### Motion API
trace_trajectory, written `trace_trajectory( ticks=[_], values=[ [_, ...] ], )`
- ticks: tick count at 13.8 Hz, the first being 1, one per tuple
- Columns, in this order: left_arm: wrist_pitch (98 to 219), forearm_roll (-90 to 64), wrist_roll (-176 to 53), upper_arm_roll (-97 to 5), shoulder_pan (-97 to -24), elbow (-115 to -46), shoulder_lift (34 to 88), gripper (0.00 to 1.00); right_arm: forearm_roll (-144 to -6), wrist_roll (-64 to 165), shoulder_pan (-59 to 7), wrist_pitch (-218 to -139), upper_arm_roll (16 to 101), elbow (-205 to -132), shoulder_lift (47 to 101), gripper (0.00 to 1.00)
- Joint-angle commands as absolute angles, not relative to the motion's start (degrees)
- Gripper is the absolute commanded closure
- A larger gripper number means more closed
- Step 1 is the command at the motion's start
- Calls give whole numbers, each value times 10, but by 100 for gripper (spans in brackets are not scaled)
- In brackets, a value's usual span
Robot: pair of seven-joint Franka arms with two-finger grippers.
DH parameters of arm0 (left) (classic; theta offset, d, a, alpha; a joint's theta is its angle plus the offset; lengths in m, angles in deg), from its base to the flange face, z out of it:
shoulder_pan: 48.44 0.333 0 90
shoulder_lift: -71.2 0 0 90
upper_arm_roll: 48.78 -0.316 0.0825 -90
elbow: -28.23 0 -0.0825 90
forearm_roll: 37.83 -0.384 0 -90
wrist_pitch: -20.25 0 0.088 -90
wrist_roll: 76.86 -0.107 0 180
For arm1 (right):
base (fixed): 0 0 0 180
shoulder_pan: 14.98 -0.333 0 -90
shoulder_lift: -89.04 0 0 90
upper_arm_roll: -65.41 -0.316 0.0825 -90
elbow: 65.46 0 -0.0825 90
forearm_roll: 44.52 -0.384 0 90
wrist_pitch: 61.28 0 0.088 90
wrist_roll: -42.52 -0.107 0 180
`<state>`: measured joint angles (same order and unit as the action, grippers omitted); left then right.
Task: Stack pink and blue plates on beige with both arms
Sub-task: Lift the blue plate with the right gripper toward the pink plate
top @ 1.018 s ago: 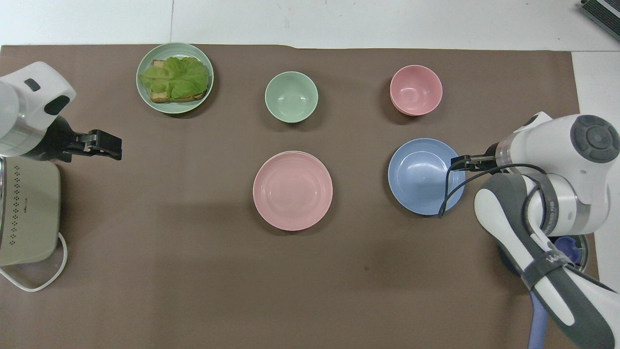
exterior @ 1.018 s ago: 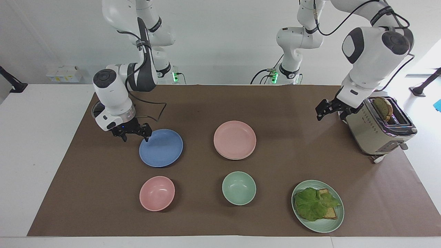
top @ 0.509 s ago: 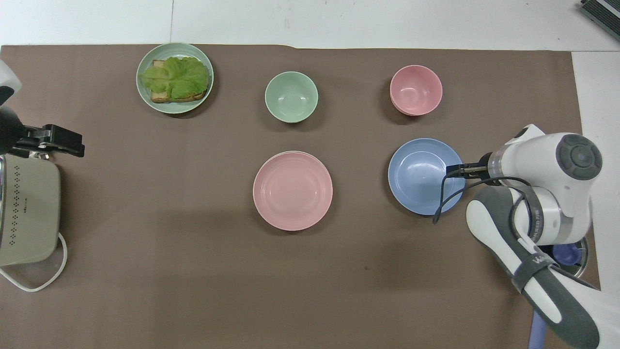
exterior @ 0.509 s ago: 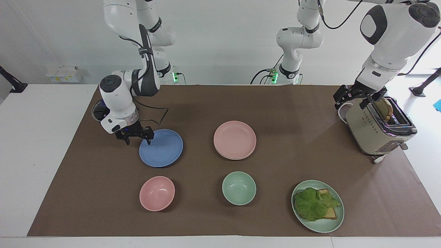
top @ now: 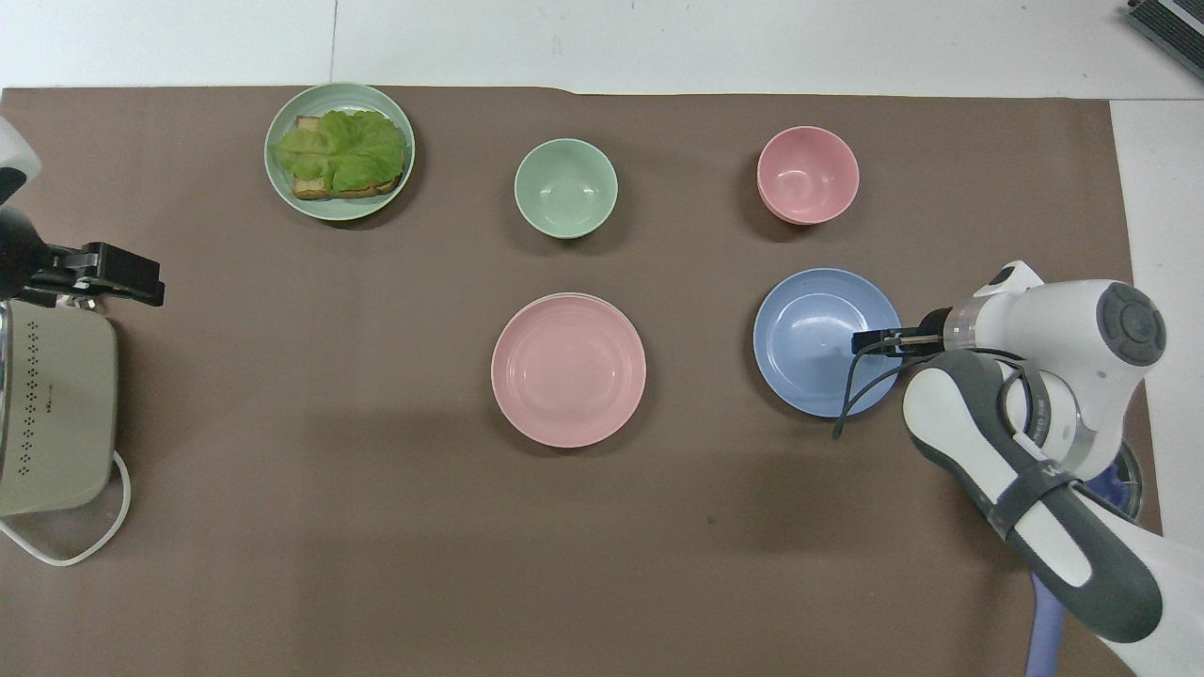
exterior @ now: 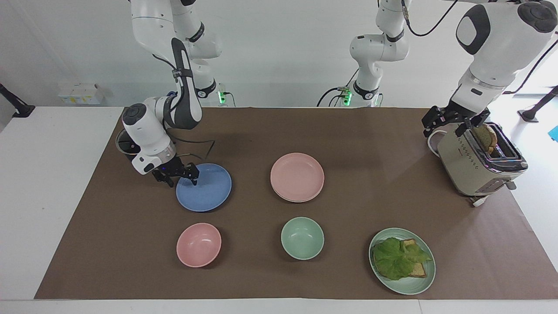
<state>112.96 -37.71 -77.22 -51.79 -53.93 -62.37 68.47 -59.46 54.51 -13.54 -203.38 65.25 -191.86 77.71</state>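
Observation:
The blue plate (exterior: 207,189) (top: 814,343) lies on the brown mat toward the right arm's end. My right gripper (exterior: 182,178) (top: 861,342) is low at that plate's rim, fingers apart and open; whether they touch the rim I cannot tell. At the mat's middle the pink plate (exterior: 297,174) (top: 568,369) rests on another plate. Only a thin pale rim of that lower one, the beige plate (exterior: 301,200), shows. My left gripper (exterior: 455,123) (top: 132,280) hangs open over the toaster's end, holding nothing.
Farther from the robots stand a pink bowl (exterior: 199,244), a green bowl (exterior: 302,238) and a green plate with lettuce and bread (exterior: 420,281). A cream toaster (exterior: 475,168) holding toast sits at the left arm's end. A dark round pot (exterior: 123,145) stands by the right arm.
The right gripper has come down and in over the blue plate's rim. The left arm rose and swung back over the toaster, then stayed still.

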Motion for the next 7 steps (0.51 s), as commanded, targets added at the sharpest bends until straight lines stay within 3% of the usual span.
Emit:
trace_trajectory(
  ticks=[1,3,4,7],
  values=[
    [1120,-385,-774,-516,-536,-619,690,0,-637,570,-123,-2044,648,-1924,778,48],
    [1120,-386,-774,-516,-536,-619,690,0,-661,568,-123,-2044,648,-1922,777,90],
    [1120,-385,-774,-515,-537,-619,690,0,-670,568,-123,-2043,648,-1920,777,100],
    [1120,-386,-774,-516,-536,-619,690,0,-689,569,-123,-2037,648,-1919,781,100]
  ],
)
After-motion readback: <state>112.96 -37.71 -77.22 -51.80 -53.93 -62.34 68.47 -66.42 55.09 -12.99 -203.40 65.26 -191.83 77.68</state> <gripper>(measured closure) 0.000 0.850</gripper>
